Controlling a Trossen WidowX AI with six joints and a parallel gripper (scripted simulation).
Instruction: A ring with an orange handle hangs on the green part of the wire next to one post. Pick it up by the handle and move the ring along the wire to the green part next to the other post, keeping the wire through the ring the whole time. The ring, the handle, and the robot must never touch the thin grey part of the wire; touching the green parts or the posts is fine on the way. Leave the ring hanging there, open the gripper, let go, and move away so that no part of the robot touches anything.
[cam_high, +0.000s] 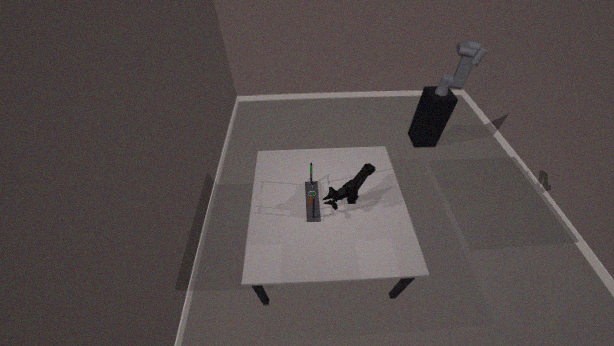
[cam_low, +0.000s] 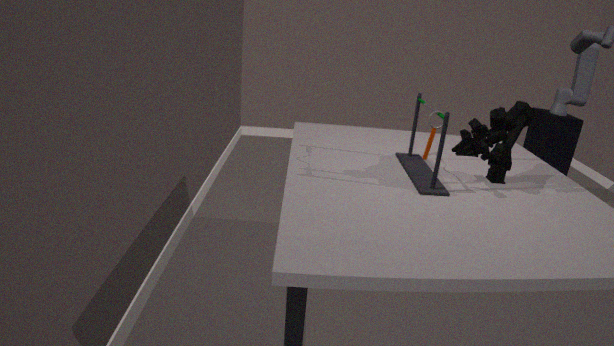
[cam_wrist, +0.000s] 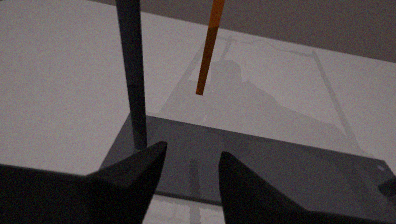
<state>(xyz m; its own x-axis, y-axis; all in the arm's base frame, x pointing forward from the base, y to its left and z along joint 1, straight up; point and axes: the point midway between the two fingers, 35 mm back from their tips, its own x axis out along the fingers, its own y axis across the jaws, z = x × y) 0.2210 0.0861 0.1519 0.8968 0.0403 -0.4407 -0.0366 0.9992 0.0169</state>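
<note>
The ring (cam_high: 308, 193) (cam_low: 429, 120) is at the green part (cam_low: 441, 116) of the wire beside the nearer post (cam_high: 313, 209) (cam_low: 440, 150) (cam_wrist: 131, 60). Its exact contact with the wire is too small to tell. Its orange handle (cam_high: 310, 200) (cam_low: 429, 144) (cam_wrist: 210, 47) hangs below, slightly tilted, its lower end free above the table. The other green part (cam_high: 311, 169) (cam_low: 421, 101) is by the far post (cam_low: 415, 125). My gripper (cam_high: 324, 200) (cam_low: 454, 149) (cam_wrist: 193, 153) is open and empty, on the arm's side of the stand, apart from the handle.
The dark base plate (cam_high: 310, 217) (cam_low: 413, 169) (cam_wrist: 250, 155) carries both posts on the white table (cam_high: 280, 250) (cam_low: 350, 225). The nearer post stands left of the fingers in the wrist view. A grey arm (cam_high: 465, 70) (cam_low: 585, 70) on a black pedestal (cam_high: 431, 120) (cam_low: 550, 140) stands beyond the table.
</note>
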